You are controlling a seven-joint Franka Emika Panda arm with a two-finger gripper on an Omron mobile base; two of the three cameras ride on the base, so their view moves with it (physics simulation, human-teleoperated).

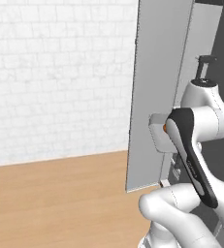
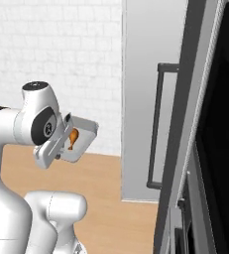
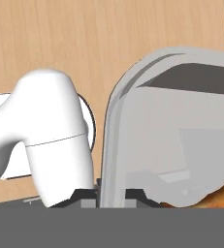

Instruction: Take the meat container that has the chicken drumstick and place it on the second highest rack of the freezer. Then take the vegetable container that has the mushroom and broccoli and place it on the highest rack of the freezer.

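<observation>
- Right base view is showing us the gripper (image 2: pixel 61 149) held up in the air, well above the wooden floor (image 2: pixel 106 218), with the grey tray (image 2: pixel 84 136) caught by its edge and tipped steeply to one side.
- We are seeing the orange drumstick (image 2: pixel 73 138) lying inside that tray, close against the hand.
- We are taking the hand to be closed on the tray's rim: in the hand view the pale wall of the tray (image 3: pixel 171 131) is rising straight out from between the dark fingertips (image 3: pixel 84 196), with a strip of the drumstick (image 3: pixel 220 196) peeking at the bottom right.
- We are looking at the freezer door (image 2: pixel 153 99) standing to the right of the tray, its dark vertical handle (image 2: pixel 155 134) facing us, and the tray is hanging near it but apart from it.
- Left base view is giving us the same door's broad, flat face, with the tray (image 1: pixel 158 131) poking out just behind the arm's dark elbow and overlapping the door's lower part.
- We are seeing a white brick wall (image 1: pixel 55 77) running behind everything on the far side.
</observation>
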